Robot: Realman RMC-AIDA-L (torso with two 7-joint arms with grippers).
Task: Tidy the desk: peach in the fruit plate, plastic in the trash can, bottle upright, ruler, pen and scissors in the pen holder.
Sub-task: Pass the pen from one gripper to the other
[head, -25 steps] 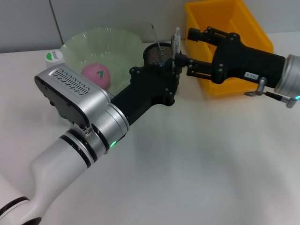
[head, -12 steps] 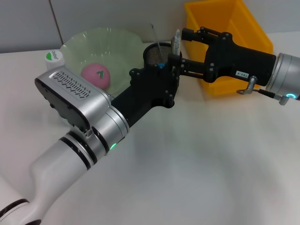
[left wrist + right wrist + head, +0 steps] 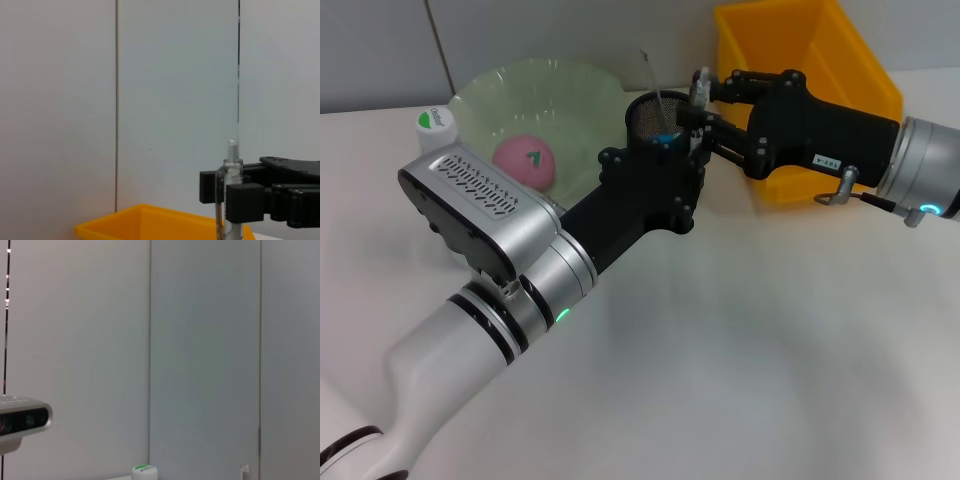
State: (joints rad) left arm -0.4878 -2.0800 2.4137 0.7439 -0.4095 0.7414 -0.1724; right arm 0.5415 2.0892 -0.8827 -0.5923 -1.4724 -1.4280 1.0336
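Note:
The clear pen [image 3: 698,84] stands upright beside the black mesh pen holder [image 3: 642,118]. My left gripper [image 3: 692,142] is shut on its lower end. My right gripper [image 3: 706,106] reaches in from the right, open, with a finger on each side of the pen [image 3: 231,170]. The left wrist view shows the right gripper's fingers [image 3: 243,202] flanking the pen. A thin clear ruler [image 3: 651,76] stands in the holder. The pink peach [image 3: 525,160] lies in the green fruit plate [image 3: 570,90]. The bottle [image 3: 435,122] stands upright at the left of the plate. The scissors and plastic are out of view.
The yellow trash can [image 3: 840,50] sits at the back right, just behind my right arm. My left arm crosses the table from the near left corner. A grey wall stands right behind the plate and the trash can.
My right gripper has slid left until its fingers sit around the pen. The pen and my left gripper have barely moved.

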